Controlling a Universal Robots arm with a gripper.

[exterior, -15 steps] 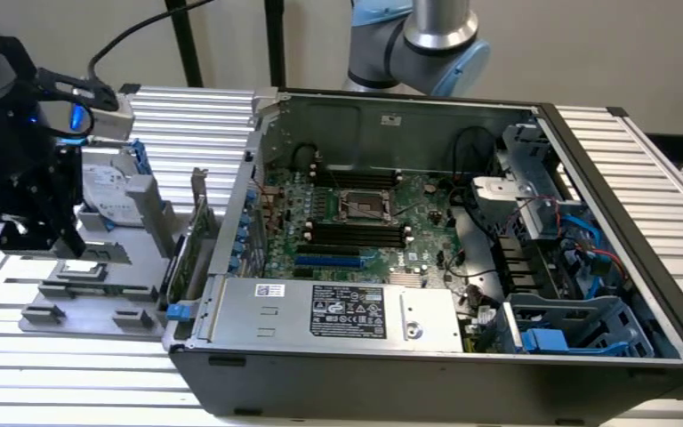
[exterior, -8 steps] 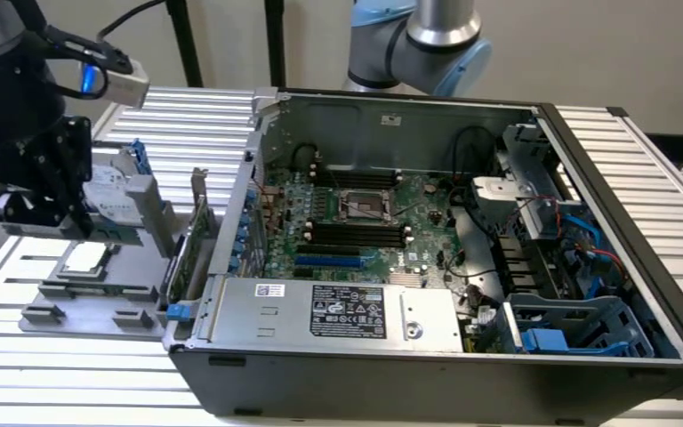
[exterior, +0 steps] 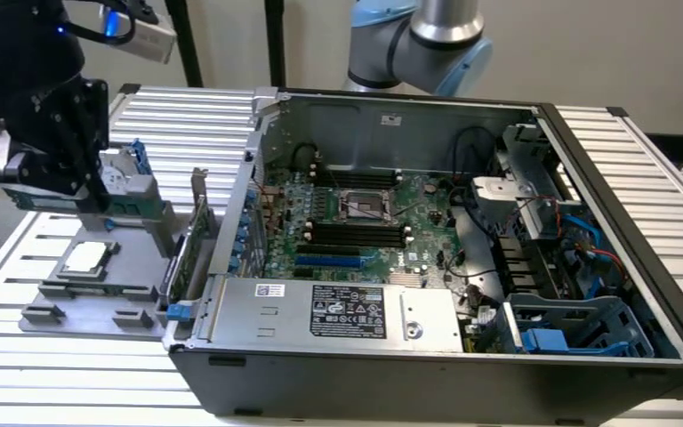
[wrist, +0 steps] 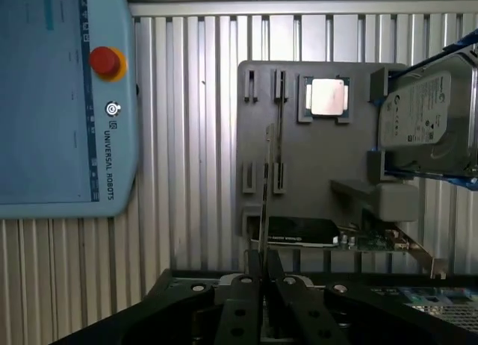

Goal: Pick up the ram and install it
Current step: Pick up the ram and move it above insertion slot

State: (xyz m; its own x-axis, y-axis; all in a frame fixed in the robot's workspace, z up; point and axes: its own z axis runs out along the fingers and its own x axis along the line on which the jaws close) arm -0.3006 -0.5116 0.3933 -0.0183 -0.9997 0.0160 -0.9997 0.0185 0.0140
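My gripper (wrist: 263, 276) is shut on the ram (wrist: 267, 188), a thin green stick seen edge-on and sticking out from between the fingers. In the exterior view the gripper (exterior: 36, 181) hangs at the far left, above the grey parts tray (exterior: 81, 302), with the ram's green edge (exterior: 12, 197) showing just below it. The ram is lifted clear of the tray's narrow holder slots (wrist: 281, 177). The open computer case (exterior: 437, 374) lies to the exterior view's right, with dark memory slots (exterior: 354, 233) on its green motherboard (exterior: 419, 200).
On the tray sit a square silver processor chip (wrist: 327, 97), a silver hard drive with blue brackets (wrist: 426, 113) and an expansion card (wrist: 328, 233). A blue teach pendant (wrist: 63, 98) lies on the slatted metal table (wrist: 187, 136). The case wall (exterior: 237, 213) stands between tray and motherboard.
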